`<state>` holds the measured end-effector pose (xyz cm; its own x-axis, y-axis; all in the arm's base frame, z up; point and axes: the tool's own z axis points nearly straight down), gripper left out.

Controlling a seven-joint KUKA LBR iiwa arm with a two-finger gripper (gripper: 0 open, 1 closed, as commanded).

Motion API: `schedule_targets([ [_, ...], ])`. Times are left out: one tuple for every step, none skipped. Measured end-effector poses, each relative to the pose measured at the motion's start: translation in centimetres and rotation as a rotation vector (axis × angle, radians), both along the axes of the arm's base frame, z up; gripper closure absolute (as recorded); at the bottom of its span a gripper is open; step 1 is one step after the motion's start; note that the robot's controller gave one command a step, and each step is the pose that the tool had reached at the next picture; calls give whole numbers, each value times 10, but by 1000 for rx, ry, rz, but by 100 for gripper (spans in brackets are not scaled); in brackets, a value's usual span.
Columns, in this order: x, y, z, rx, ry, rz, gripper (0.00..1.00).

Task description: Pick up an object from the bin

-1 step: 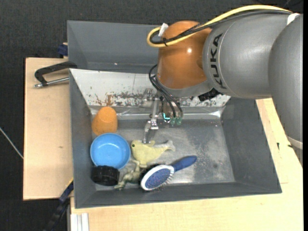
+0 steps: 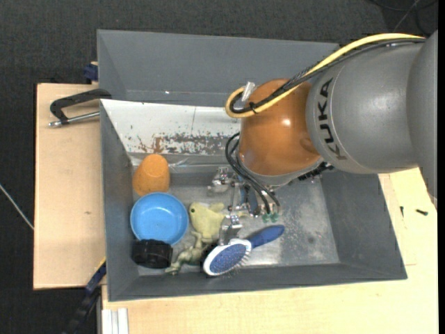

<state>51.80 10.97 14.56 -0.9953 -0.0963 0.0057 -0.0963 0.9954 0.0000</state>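
The hand is low in the grey metal bin, near the middle of the floor, below the orange cover on the wrist. Whether the hand is spread or pressed together cannot be told: its metal parts are small and cluttered, and the cover overhangs them. Nothing can be seen gripped in it. It lies just beside the right side of a pale yellow toy figure and just above the handle of a blue brush; contact with either cannot be confirmed. The figure's shape is hard to make out, and its lower limbs run down towards the front wall. The brush lies tilted, with its white-rimmed oval head at the lower left and its handle rising to the right. To the left, a blue bowl sits open side up, touching the figure. An orange egg-shaped thing stands just behind the bowl, and a black round thing lies just in front of it. The arm covers the bin's rear right part, and a yellow cable runs along the arm.
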Motion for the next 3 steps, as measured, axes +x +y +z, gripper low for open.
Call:
schedule_targets([
  [15, -6, -69, 4, -15, 312, 0],
  [14, -6, -68, 4, -12, 311, 100],
  [37, -11, 58, 2, -22, 450, 100],
])
